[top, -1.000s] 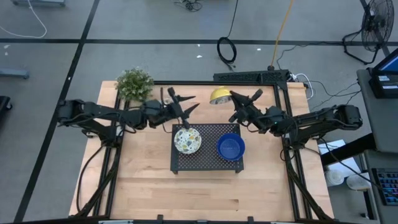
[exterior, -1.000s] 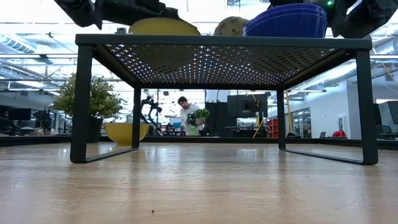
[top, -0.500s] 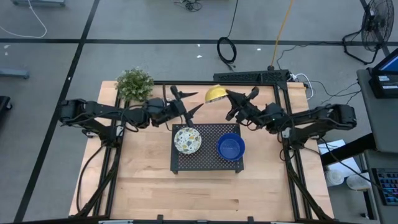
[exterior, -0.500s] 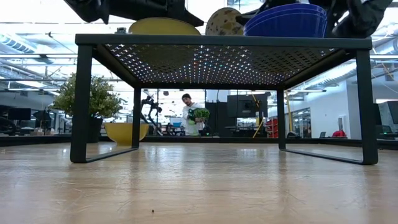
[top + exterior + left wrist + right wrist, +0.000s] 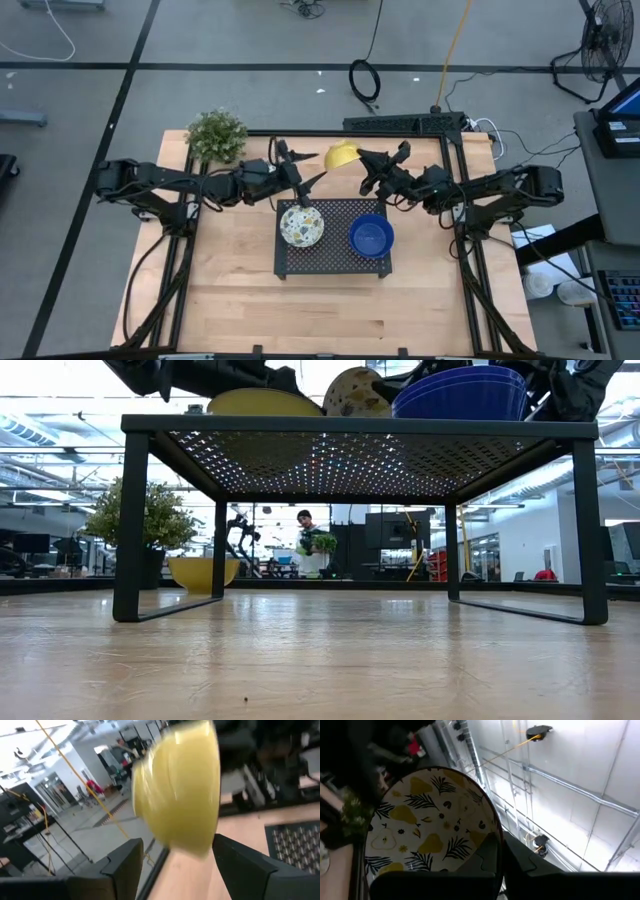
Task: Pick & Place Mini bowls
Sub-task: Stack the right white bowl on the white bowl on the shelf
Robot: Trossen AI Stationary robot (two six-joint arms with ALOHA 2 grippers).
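The right tool (image 5: pixel 366 168) is clamped on a tilted yellow-backed mini bowl (image 5: pixel 342 154), lifted behind the black tray (image 5: pixel 333 262). The left tool (image 5: pixel 296 176) gapes empty just beside that bowl.

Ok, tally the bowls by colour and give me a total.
Yellow-backed bowls: 3. One on the tray at, one in the right gripper's jaws at, one on the table behind at.
Blue bowls: 1 from above, though it may be a stack.
Total: 4 at least.
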